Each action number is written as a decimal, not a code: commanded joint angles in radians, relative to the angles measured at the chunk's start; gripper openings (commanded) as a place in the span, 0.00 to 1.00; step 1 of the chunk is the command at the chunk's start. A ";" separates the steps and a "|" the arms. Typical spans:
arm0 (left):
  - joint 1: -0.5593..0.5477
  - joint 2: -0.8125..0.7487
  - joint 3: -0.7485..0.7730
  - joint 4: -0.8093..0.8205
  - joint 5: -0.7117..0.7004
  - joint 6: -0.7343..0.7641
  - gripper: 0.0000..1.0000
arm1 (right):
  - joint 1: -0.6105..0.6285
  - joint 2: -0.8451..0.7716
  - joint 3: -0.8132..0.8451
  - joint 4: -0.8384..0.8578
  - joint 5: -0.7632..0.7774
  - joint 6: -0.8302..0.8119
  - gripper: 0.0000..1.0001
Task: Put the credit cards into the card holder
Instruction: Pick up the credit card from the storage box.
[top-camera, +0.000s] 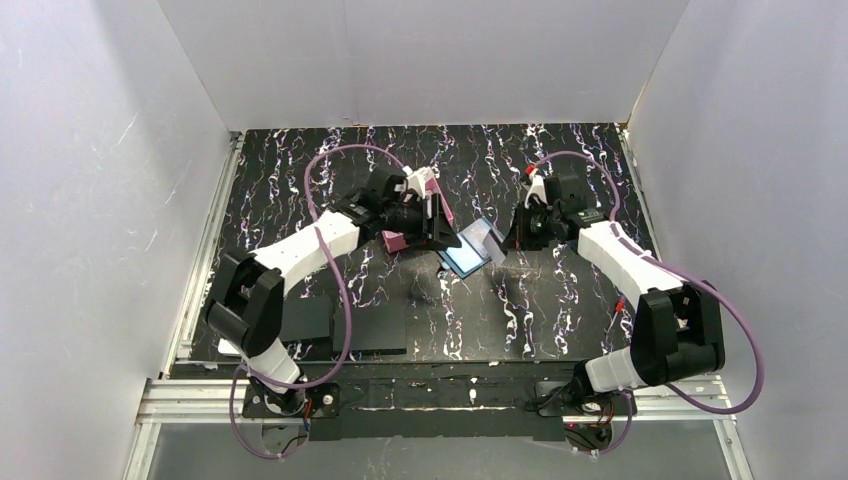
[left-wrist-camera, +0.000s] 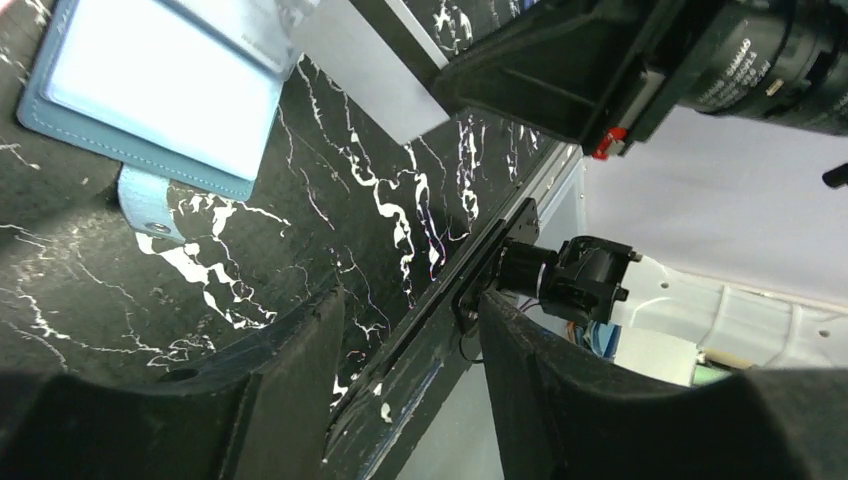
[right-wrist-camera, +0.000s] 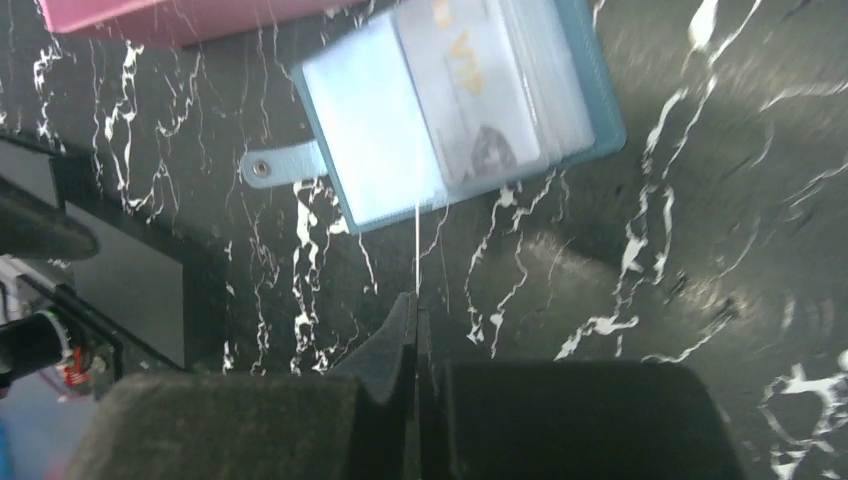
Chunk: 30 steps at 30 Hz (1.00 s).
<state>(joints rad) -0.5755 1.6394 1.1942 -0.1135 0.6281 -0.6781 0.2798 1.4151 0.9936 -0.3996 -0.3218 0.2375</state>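
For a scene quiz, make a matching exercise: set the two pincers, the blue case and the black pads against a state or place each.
Things:
1. left pincer
2. right pincer
3. blue case
4. black pads

States or places:
A. shut on a white card
B. flat at the near left edge
C. open, holding nothing
D. lying open, cards in its sleeves

Pairs: 1-C, 2-A, 3-D, 4-B

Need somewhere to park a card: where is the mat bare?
Bare: the far strip of mat along the back wall, and the near-right patch between the blue case and the right arm's base. Crowded: the centre, around the blue card holder and pink box, and near-left, where two black pads lie.
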 joint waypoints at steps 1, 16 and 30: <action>0.000 0.040 -0.017 0.108 -0.010 -0.125 0.53 | -0.074 -0.052 -0.101 0.095 -0.178 0.102 0.01; -0.003 0.011 -0.267 0.716 -0.030 -0.697 0.59 | -0.231 -0.128 -0.563 1.286 -0.607 1.056 0.01; -0.073 0.084 -0.238 0.969 -0.075 -0.784 0.37 | -0.227 -0.140 -0.585 1.465 -0.576 1.230 0.01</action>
<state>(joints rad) -0.6262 1.7058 0.9184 0.7338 0.5629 -1.4296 0.0509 1.2903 0.4183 0.9543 -0.8925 1.4197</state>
